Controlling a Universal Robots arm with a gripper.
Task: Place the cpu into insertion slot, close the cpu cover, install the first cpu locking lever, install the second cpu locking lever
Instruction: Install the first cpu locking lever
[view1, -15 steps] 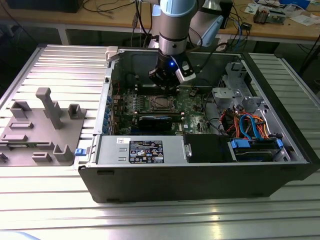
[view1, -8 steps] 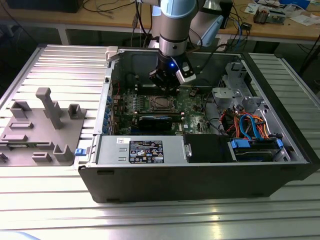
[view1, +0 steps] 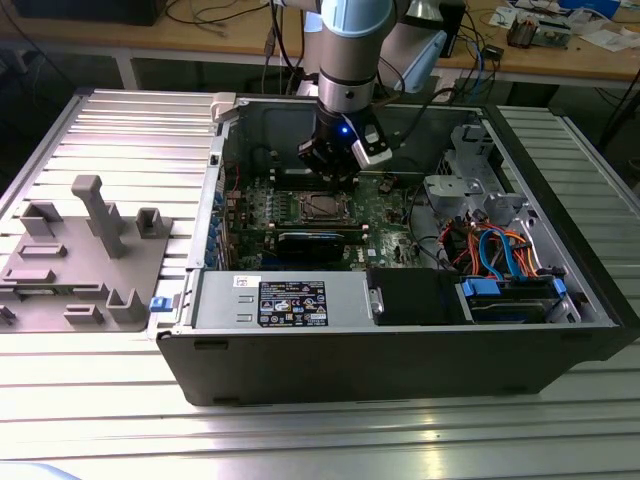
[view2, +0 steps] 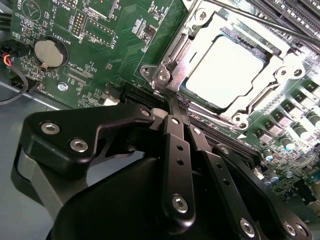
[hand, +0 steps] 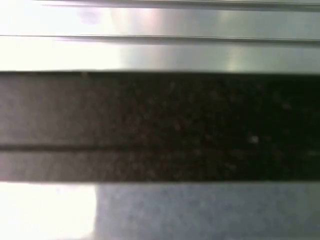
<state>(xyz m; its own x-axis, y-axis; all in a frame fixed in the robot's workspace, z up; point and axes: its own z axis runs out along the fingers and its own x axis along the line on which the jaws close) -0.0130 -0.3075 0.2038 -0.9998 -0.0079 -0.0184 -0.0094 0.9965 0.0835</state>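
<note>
Gripper (view2: 172, 100) fingers pressed together, holding nothing, tips at the cover (view2: 172, 55) edge. Chip (view2: 225, 70) sits just beyond, under the cover. Cover judged thin, stiff, slippery; push at its rim.

Arm (view1: 350, 60): held still, near-vertical — wrist pointing down.
Gripper (view2: 172, 97): fingers pressed together — tips low.

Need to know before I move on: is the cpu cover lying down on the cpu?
Touching. In the second wrist view the cpu cover lies closed around the cpu, its frame on the chip's edges.
</note>
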